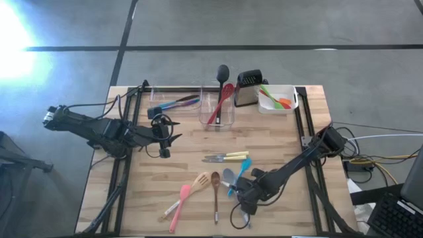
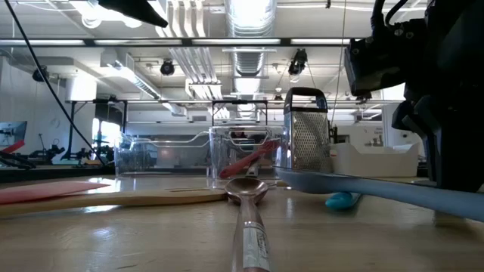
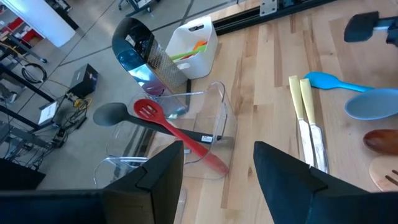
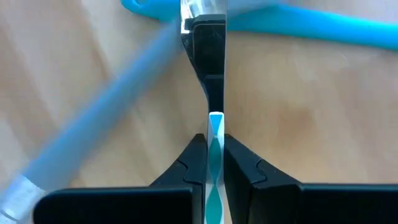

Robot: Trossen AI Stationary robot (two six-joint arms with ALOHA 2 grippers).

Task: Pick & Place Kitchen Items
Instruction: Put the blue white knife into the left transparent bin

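The teal-and-white utensil (image 1: 239, 173), lying on the surface among loose utensils, has its striped handle clenched in your right pincer (image 4: 214, 155); raise it straight to clear the grey spoon (image 1: 229, 176); left pincer (image 3: 217, 165) hangs released near the clear tub (image 1: 218, 109).

Left gripper (image 3: 214, 171) fingers apart, nothing between them, over the wooden table (image 3: 261, 93). Ahead: clear tub (image 3: 205, 127) holding red slotted spatula (image 3: 171, 127) and black ladle (image 3: 115, 114), heads leaning out past the rim. Steel grater (image 3: 146, 53) just behind the tub; white tub (image 3: 193, 43) beside the grater, with green and orange tools inside. Two yellow-handled knives (image 3: 305, 118) side by side on table. Near them: blue spoon (image 3: 329, 82), grey spoon (image 3: 372, 104), brown spoon (image 3: 380, 139) at frame edge.
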